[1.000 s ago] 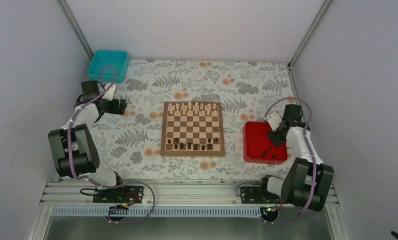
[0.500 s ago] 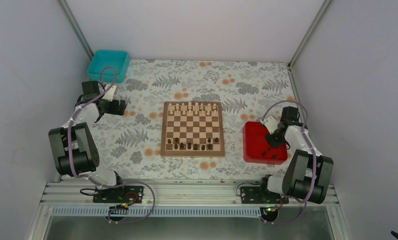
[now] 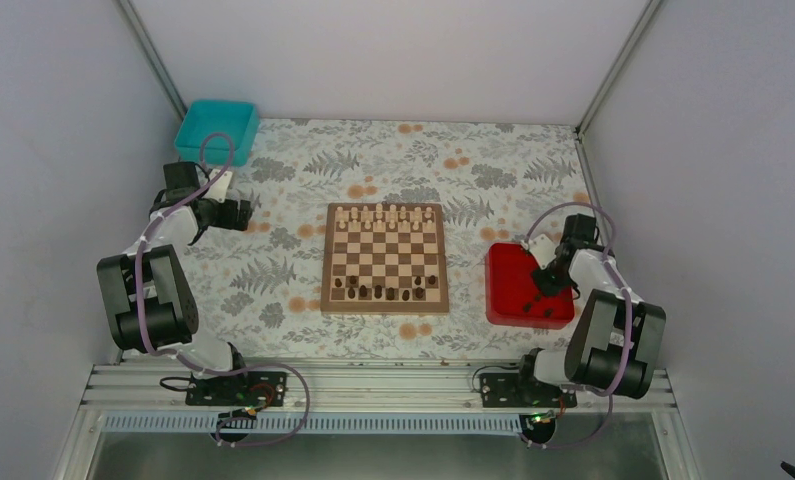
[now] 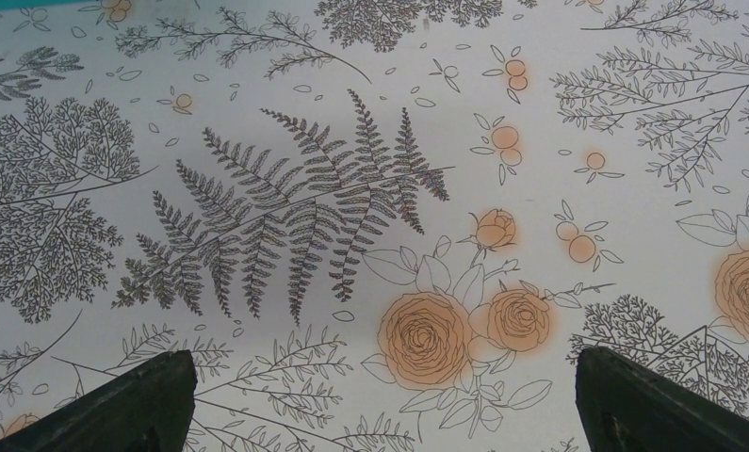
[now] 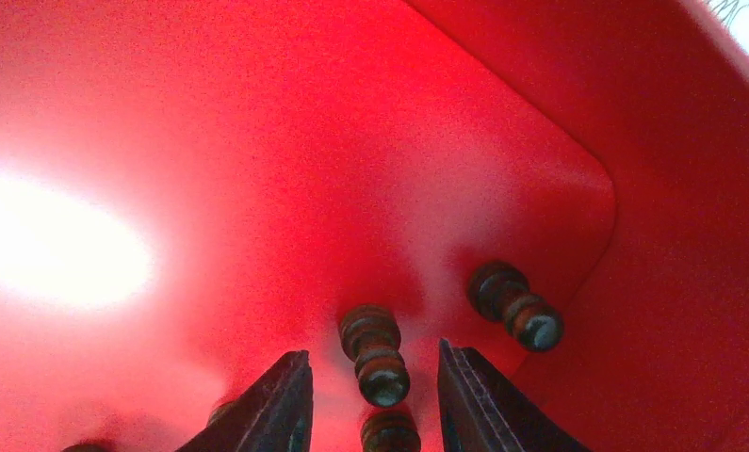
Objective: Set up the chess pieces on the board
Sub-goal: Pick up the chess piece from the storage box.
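Note:
The board [image 3: 384,258] lies mid-table with several dark chess pieces [image 3: 383,291] along its near rows. More dark pieces lie loose in the red tray [image 3: 508,262]. My right gripper [image 3: 545,283] reaches down into that tray. In the right wrist view its jaws [image 5: 372,351] stand apart on either side of one lying dark piece [image 5: 375,350], with a gap showing on each side. A second piece [image 5: 514,306] lies to the right near the tray's corner, and a third [image 5: 389,431] just below. My left gripper [image 3: 241,213] hovers open and empty [image 4: 382,358] over the flowered cloth.
Pale cream pieces [image 3: 388,214] fill the board's far rows. A teal bin [image 3: 216,130] stands at the back left. The red tray's wall [image 5: 691,235] rises close on the right of my right fingers. Frame posts run up both back corners.
My right gripper has dropped lower into the red tray and its jaws have narrowed around a dark piece. The left arm and the board have not moved.

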Controlling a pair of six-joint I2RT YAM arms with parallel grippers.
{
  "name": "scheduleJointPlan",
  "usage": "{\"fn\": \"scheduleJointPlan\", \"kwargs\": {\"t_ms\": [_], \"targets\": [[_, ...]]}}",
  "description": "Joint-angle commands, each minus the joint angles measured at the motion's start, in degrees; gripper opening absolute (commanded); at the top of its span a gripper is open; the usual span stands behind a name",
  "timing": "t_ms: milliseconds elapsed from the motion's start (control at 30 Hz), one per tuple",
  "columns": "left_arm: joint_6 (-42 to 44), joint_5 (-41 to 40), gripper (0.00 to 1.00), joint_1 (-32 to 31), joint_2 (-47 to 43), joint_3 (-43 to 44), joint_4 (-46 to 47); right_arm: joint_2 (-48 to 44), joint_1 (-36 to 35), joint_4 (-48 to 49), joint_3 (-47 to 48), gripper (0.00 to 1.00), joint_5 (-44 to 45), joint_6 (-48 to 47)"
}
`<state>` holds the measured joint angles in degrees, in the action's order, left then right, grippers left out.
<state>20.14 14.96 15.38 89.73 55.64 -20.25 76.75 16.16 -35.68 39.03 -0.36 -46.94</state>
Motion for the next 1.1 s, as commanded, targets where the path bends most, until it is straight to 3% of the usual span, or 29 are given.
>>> {"fn": "scheduleJointPlan", "kwargs": {"t_ms": [0,333,567,867,1067], "targets": [[0.34,-0.45,1.00,0.36,0.45,0.88,0.57,1.34,1.00,1.80,-0.73,0.36,0.32,-0.85],[0.34,-0.54,1.00,0.36,0.42,0.53,1.04,3.04,1.25,2.23,-0.33,0.34,-0.91,-1.16],[0.34,-0.54,1.00,0.33,0.51,0.44,1.23,3.58,1.32,1.08,0.58,0.21,-1.63,-1.09],[0.33,-0.14,1.00,0.36,0.43,0.26,1.47,-1.02,-0.14,-5.18,4.14,0.15,-3.68,-2.09],[0.25,0.04,1.00,0.36,-0.71,0.30,1.25,-4.96,-2.23,-14.06,11.96,0.13,-8.78,-4.61]]}}
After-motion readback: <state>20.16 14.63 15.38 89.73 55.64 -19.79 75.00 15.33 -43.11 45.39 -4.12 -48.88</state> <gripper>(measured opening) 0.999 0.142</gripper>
